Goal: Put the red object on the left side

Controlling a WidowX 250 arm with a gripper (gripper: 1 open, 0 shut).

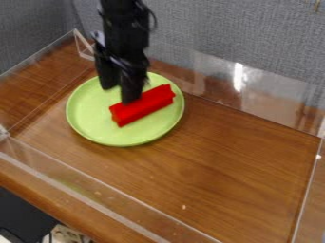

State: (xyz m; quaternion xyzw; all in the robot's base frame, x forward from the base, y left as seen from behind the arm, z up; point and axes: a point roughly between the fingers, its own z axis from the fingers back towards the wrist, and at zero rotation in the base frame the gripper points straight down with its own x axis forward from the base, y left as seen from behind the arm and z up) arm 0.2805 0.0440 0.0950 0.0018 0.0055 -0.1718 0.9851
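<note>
The red object (143, 104), a bright red elongated block, lies tilted on the right half of the lime-green round plate (102, 125). My black gripper (118, 80) points straight down just above the plate's far left part, beside the block's upper left end. Its two fingers stand apart with a gap between them and nothing in it. It does not touch the block.
The plate sits on a wooden tabletop inside low clear acrylic walls (254, 81). The walls' pale-edged corner piece is in the far left corner behind the arm. Bare wood lies to the right of the plate and in front of it.
</note>
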